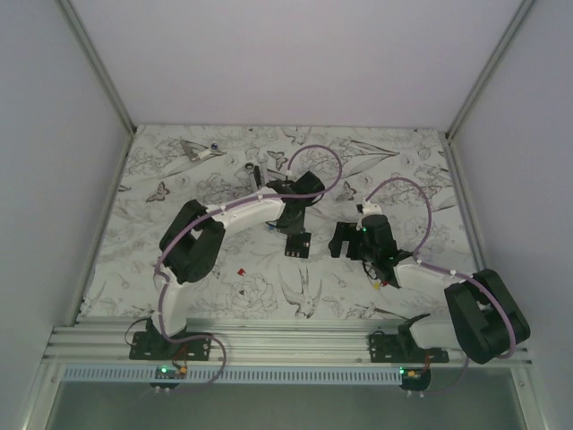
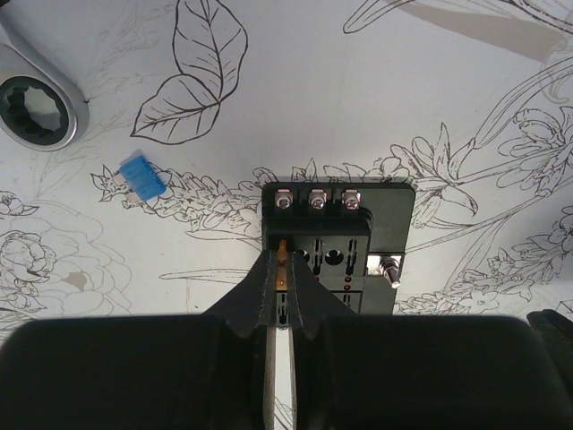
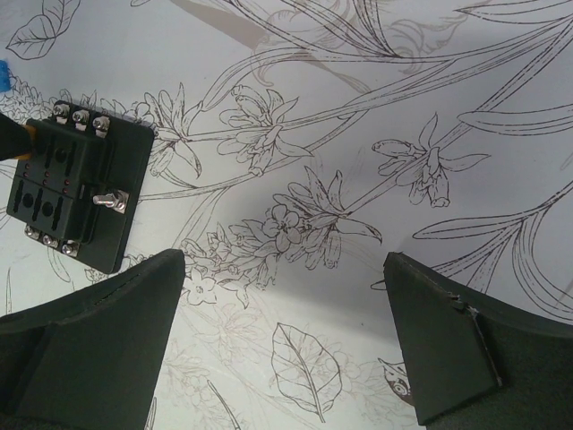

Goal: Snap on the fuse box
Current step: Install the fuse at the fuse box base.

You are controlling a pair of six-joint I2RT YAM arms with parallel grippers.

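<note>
One fuse box (image 2: pixel 340 235), four loose fuses (image 2: pixel 141 176) (image 1: pixel 240 268)

Left gripper (image 2: pixel 280 269) clamped on an amber fuse (image 2: pixel 282 253) over the fuse box (image 2: pixel 390 210), covering its near slots, far screw row uncovered, bare table (image 2: pixel 376 98) beyond, blue fuse (image 2: pixel 141 176) and wrench ring (image 2: pixel 36 109) well off to one side, right gripper (image 3: pixel 282 260) spread wide beside the box

The fuse box (image 1: pixel 297 244) is laid flat on the table (image 1: pixel 394 161), roughly mid-table. The left gripper (image 2: pixel 280 269) is parked right over its slots, and the right gripper (image 3: pixel 282 262) is hung just beside it, not touching. In the left wrist view, a loose fuse (image 2: pixel 141 176) is seen left of the box, with a wrench head (image 2: pixel 36 107) further out.
</note>
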